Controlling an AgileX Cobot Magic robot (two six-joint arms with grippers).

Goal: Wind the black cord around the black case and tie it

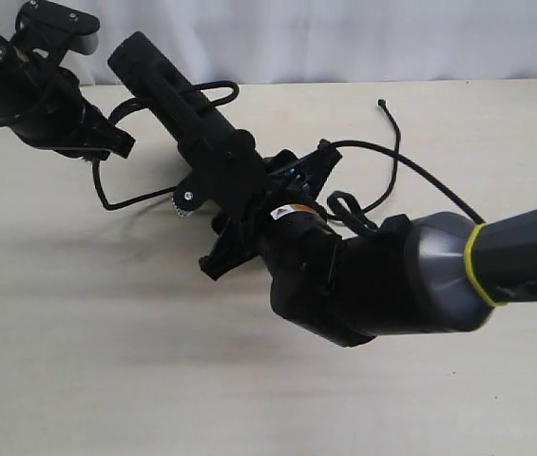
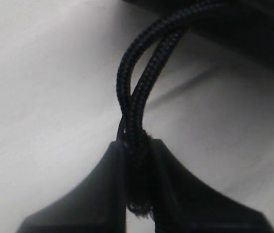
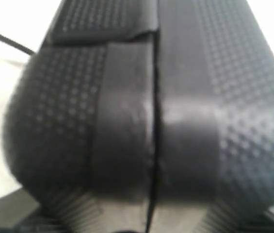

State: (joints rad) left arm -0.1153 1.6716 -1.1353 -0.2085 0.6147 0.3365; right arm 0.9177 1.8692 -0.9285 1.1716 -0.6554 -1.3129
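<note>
The black case (image 1: 178, 95) is lifted off the table and tilted, so I see it edge-on. My right gripper (image 1: 228, 186) is shut on its lower end. In the right wrist view the case's dotted shell and seam (image 3: 185, 97) fill the frame, clamped in the right gripper (image 3: 151, 206). The black cord (image 1: 106, 195) hangs from my left gripper (image 1: 114, 142) at the upper left and curves back towards the case. Two braided strands of the cord (image 2: 137, 87) are pinched in the left gripper (image 2: 137, 148), with a frayed end poking out behind the fingers.
The pale tabletop (image 1: 106, 361) lies under both arms. More cord trails on the right with a small knotted end (image 1: 382, 103) and a loop (image 1: 344, 204) beside the right wrist. The bulky right forearm (image 1: 420, 275) covers the middle right.
</note>
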